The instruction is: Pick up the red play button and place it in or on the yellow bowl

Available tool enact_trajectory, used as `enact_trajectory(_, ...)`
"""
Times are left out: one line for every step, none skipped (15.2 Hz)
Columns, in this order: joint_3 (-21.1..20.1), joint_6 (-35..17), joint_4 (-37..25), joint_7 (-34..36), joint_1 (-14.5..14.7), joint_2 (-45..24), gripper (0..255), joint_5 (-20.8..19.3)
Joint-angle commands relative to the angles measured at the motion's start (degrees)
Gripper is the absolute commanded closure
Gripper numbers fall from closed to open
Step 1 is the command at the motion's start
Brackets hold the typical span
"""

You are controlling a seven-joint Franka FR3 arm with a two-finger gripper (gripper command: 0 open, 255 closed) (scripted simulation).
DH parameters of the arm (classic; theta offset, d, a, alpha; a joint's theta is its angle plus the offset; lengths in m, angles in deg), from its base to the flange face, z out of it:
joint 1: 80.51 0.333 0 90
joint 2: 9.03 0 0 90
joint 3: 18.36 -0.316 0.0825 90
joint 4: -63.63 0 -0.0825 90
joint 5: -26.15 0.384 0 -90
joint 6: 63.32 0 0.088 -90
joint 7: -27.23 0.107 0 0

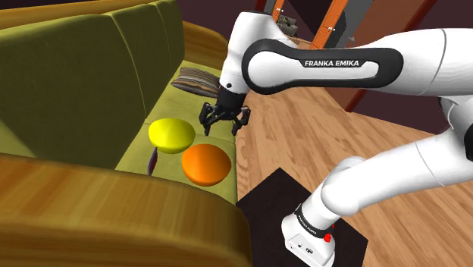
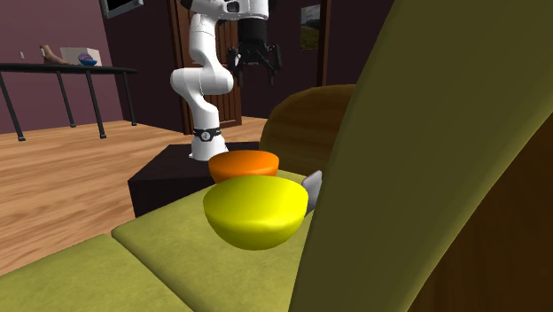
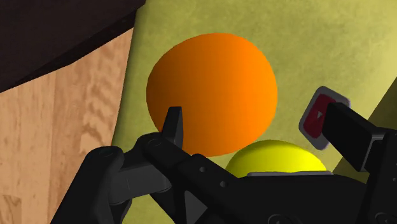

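The main risk is crowding. The button [image 3: 320, 113], red-faced with a grey rim, lies on the sofa [image 1: 91, 68] seat, just beside the yellow bowl [image 1: 171, 134] and close to the orange bowl [image 1: 205, 164], on the side toward the backrest. A finger coming down there would likely clip the yellow bowl's rim and shove it away, or jam against the backrest. In the shoulder view the button looks like a thin sliver and may be leaning rather than lying flat. If so, a straight-down pinch could slide off its edge or press it into the soft seat. The orange bowl sits under the path and could also be knocked. A weak grip on so thin a piece might let it slip on the short carry to the bowl.

The arm reaches from the stand [image 1: 303, 220] out over the seat's front edge, its forearm level and its wrist turned down. The gripper [image 1: 223, 120] hangs well above the 2 bowls, offset from the button toward the pillow [image 1: 195, 80]. Its 2 fingers stand wide apart with nothing between them. In the wrist view, 1 finger partly covers the button.
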Motion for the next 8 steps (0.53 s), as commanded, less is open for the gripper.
enact_trajectory(-2.84, -2.92, -1.01, 4.40, -0.58, -3.60, 0, -0.79)
enact_trajectory(-4.21, -4.34, -1.82, 6.61, -1.01, -5.80, 0, -1.60)
enact_trajectory(-5.56, -5.71, -2.72, 8.91, -1.45, -8.09, 0, -2.59)
enact_trajectory(-6.88, -7.01, -3.70, 11.30, -1.92, -10.48, 0, -3.79)
enact_trajectory(-8.15, -8.24, -4.77, 13.80, -2.38, -12.97, 0, -5.21)
enact_trajectory(-9.35, -9.38, -5.93, 16.41, -2.81, -15.55, 0, -6.86)
enact_trajectory(-10.41, -10.40, -7.19, 19.14, -3.13, -18.24, 0, -8.75)
enact_trajectory(-11.31, -11.31, -8.53, 21.97, -3.32, -21.03, 0, -10.86)
